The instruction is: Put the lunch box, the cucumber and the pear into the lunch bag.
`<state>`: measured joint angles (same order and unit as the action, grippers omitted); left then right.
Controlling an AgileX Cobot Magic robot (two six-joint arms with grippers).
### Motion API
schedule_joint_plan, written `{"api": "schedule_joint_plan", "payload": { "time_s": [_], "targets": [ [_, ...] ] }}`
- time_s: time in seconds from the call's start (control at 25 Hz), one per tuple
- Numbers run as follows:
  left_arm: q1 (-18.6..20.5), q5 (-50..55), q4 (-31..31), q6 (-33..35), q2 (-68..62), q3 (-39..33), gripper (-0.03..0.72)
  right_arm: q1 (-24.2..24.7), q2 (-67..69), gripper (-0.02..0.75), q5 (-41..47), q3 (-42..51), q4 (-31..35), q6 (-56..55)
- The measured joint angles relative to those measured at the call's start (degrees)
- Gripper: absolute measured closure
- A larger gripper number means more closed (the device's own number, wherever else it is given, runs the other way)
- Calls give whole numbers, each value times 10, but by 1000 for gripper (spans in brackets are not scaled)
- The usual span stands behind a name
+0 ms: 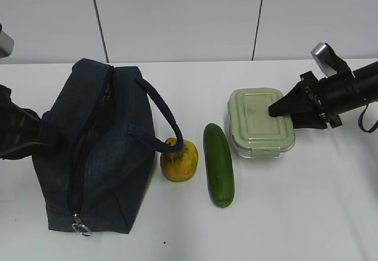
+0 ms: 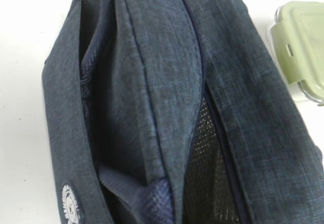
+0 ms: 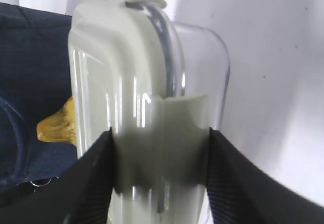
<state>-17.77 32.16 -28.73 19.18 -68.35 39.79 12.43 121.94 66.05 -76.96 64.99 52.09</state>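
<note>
Lunch box (image 3: 147, 107) sits between right gripper (image 3: 159, 168) fingers, clamped at its end (arm reaching in low from right). Left gripper shut, at the lunch bag.

light: bright, even, pretty washed-out white table (image 1: 307, 214)
shadows: soft, short ones under the cucumber (image 1: 219, 164) and lunch bag (image 1: 94, 155)
glare: streaky reflections on the lunch box (image 3: 147, 107) up close
focus: both wrist views soft; exterior sharper

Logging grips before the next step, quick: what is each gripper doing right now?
Left gripper: at the lunch bag; shut, hold not visible.
Right gripper: closed on the lunch box.
</note>
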Motion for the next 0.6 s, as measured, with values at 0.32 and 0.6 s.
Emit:
{"api": "schedule_joint_plan", "payload": {
  "time_s": [0.32, 0.6],
  "targets": [
    [0, 0, 1, 0, 0, 0, 706, 0, -20, 343, -5, 2, 15, -1],
    [0, 0, 2, 0, 0, 0, 706, -3, -58, 343, -5, 2, 19, -21]
  ]
}}
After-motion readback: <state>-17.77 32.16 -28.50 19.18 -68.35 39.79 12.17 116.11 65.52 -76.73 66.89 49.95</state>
